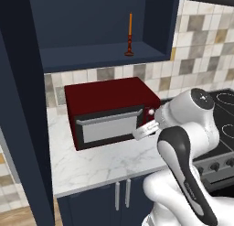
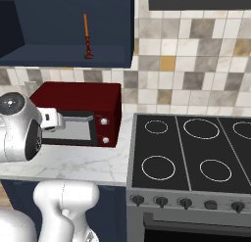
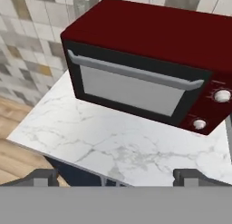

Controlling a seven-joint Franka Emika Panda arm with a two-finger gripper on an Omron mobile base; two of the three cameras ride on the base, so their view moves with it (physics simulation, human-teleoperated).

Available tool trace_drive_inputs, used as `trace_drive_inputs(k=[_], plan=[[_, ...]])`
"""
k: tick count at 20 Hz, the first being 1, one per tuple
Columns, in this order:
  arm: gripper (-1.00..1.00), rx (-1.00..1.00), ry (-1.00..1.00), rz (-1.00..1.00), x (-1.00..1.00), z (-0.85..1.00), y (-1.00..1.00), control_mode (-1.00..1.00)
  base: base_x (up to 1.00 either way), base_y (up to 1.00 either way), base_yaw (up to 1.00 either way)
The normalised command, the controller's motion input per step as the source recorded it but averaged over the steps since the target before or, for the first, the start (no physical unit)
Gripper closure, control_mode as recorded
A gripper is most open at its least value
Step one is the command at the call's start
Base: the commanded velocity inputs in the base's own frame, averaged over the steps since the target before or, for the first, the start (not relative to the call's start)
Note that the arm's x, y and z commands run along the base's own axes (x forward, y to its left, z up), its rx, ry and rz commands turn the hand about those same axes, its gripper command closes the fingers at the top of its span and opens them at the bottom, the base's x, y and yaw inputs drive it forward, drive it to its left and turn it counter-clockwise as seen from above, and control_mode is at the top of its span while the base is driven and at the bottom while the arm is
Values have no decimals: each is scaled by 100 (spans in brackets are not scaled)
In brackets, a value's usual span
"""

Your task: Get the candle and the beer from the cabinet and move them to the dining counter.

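Note:
The candle [image 1: 130, 35], a thin orange stick on a small dark holder, stands upright on the shelf of the open navy cabinet [image 1: 91, 56]; the right base view has the candle [image 2: 87, 37] on the same shelf. The beer is out of view, and so is the dining counter. My gripper [image 3: 117, 177] hangs well below the cabinet shelf, over the marble worktop in front of the microwave. Its fingertips [image 3: 43, 175] stand far apart with nothing between them, so it is open. My white hand [image 1: 146, 129] sits at the microwave's front right corner.
A red microwave [image 1: 109, 110] sits on the small marble worktop [image 1: 100, 165] under the cabinet. A black cooktop [image 2: 191, 153] with knobs lies to the right. The open cabinet door [image 1: 20, 106] stands tall at the left. Navy base cabinets [image 1: 121, 195] are below.

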Motion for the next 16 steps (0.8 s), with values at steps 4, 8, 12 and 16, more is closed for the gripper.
trace_drive_inputs(k=[4, 8, 12, 16], plan=[[-100, 0, -20, 0, 1, 72, -36, -100, 0, 0, 0], [-100, -2, -31, 0, 1, 59, -4, -100, 0, 0, 0], [-100, 0, -33, -2, 9, 48, 0, -100, 0, 0, 0], [-100, 4, -28, -4, 4, 48, -5, -100, 0, 0, 0]])
